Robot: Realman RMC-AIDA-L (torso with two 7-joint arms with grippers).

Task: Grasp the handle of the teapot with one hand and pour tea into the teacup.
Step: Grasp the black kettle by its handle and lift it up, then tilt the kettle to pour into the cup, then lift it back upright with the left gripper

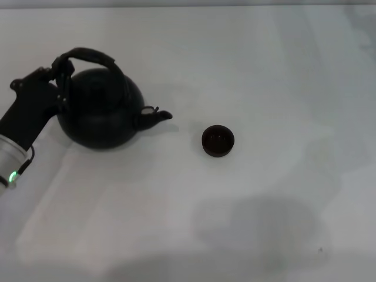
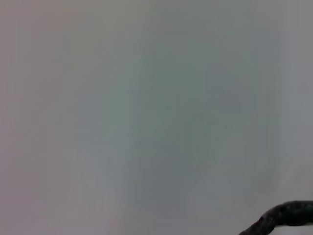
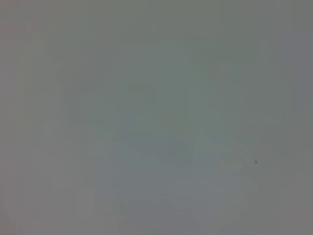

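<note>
The teapot [image 1: 103, 114] sits in the left part of the head view, on the white table [image 1: 264, 70]. It is a large, round, matte black pot. Its short spout [image 1: 157, 117] points toward the frame's right, at the teacup [image 1: 218, 141]. The handle [image 1: 88, 59], a dark arched hoop, rises over the pot's top and leans toward the upper left.

The left gripper [image 1: 61, 79] comes in from the left edge and is pinched on the handle's left end, beside the pot's shoulder. A green light shows on the arm near the lower left edge. In the left wrist view a rough dark strip of the handle [image 2: 288, 215] crosses the lower right corner.

The teacup is tiny, round and dark brown-black, without a handle. It stands near the frame's centre, apart from the spout.

The right gripper appears in no view.
</note>
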